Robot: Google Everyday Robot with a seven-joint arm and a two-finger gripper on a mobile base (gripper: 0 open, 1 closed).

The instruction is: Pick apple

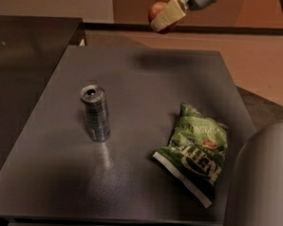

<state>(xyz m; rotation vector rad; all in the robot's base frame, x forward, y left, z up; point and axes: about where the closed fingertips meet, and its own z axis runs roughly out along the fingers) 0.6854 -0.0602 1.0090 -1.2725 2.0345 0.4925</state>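
Claw above table's far edge, gripping apple

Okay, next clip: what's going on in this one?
The robot's gripper, at the top of the view, is shut on the apple and holds it in the air, clear of the table, near its far edge. On the table, a can stands upright on the left and a chip bag lies on the right, both well apart from the gripper. The pick looks done.
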